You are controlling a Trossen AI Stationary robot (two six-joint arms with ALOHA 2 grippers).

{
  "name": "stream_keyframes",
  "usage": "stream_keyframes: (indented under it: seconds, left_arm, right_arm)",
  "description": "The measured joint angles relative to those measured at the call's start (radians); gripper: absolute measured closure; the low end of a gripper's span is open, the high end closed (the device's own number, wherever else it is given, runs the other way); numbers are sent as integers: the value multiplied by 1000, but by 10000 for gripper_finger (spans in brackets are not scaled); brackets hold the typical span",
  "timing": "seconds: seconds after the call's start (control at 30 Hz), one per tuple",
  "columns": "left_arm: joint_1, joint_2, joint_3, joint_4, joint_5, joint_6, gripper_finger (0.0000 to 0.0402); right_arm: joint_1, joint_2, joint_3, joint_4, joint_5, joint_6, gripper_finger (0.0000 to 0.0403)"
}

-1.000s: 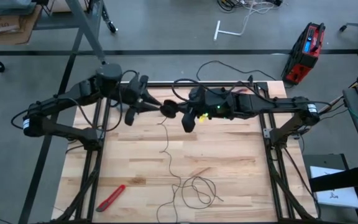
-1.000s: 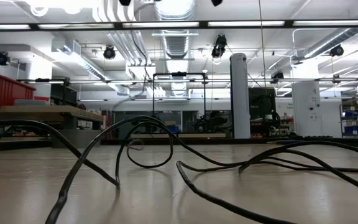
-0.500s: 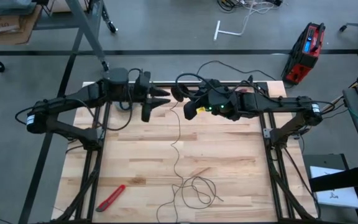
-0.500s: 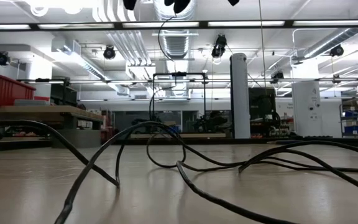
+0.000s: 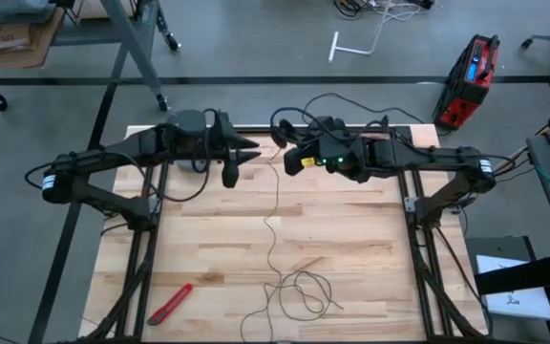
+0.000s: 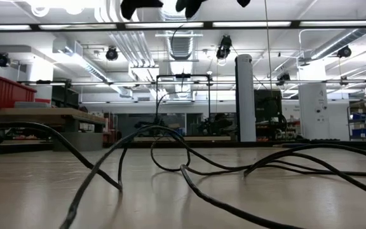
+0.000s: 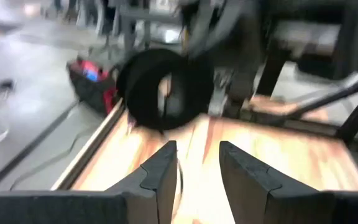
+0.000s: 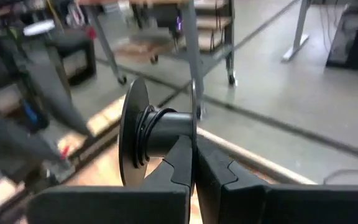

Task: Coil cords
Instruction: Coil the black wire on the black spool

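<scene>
Right fingers (image 8: 194, 163) clamped on reel (image 8: 157, 140), held above desk's (image 5: 351, 248) far edge. Left fingers (image 7: 194, 171) parted, empty, just beside reel, facing it. Cord (image 5: 273, 215) hung from reel, trailing to near edge.

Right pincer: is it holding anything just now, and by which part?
Yes. The right pincer is shut on the black reel, pinching the rim of one flange. The left pincer is open, holding nothing.

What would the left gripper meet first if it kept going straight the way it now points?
Probably the black reel, held up by the right gripper. The left gripper, open, points at it across a gap above the table's far edge; depth is hard to judge.
</scene>
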Motion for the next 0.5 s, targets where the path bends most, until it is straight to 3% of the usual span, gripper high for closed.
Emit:
stream_keyframes:
  seconds: [0.23, 0.5]
  left_arm:
    - [0, 61, -63, -25, -44, -47, 295]
    - [0, 111, -157, 114, -41, -102, 243]
  right_arm:
    - [-8, -12, 0, 113, 1, -58, 403]
    - [-6, -31, 0, 158, -16, -69, 403]
